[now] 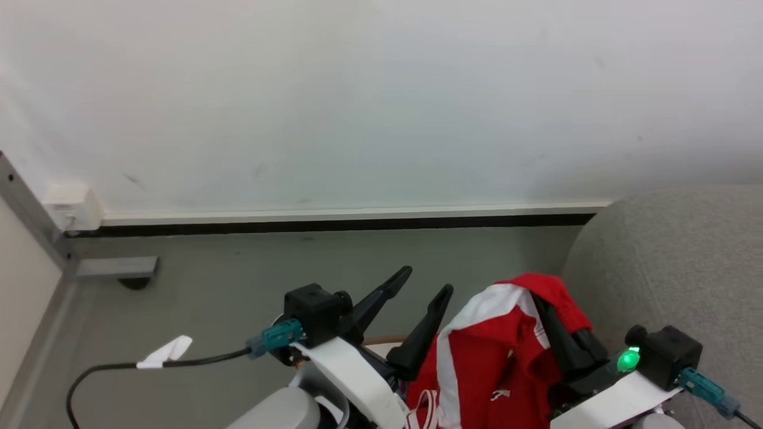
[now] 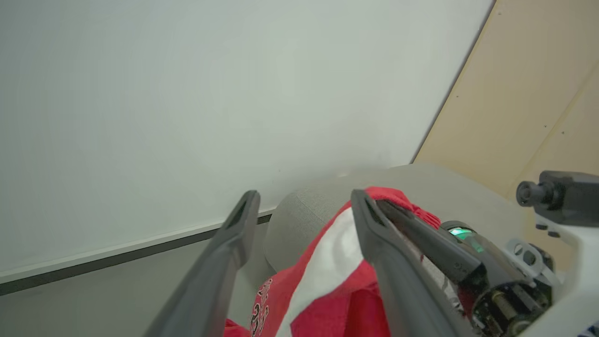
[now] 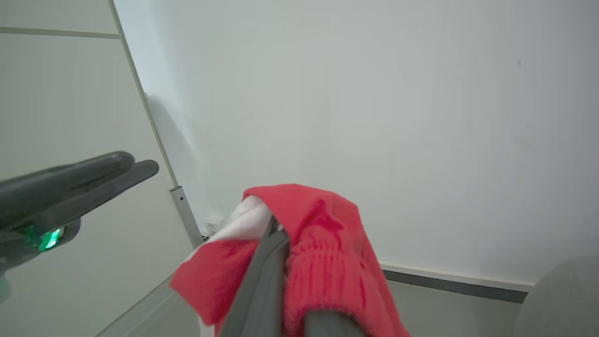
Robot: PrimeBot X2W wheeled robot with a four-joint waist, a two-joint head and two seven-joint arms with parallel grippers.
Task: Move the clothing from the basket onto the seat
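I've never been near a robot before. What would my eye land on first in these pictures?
The bright red jersey with its white stripe draws the eye first. It is bunched low in the middle of the head view and pinched in the shut right gripper. Just to its left, the left gripper spreads its two long dark fingers wide open. The rounded grey seat rises at the right.

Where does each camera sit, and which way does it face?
Head view: on the head, facing forward and down at floor, wall and seat; shows open left gripper, right gripper shut on the clothing.
Left wrist view: on the left wrist, facing along the left gripper toward wall and seat.
Right wrist view: on the right wrist, facing along the clothing-draped right gripper toward the wall.
Shared: each wrist view shows the other arm's gripper.
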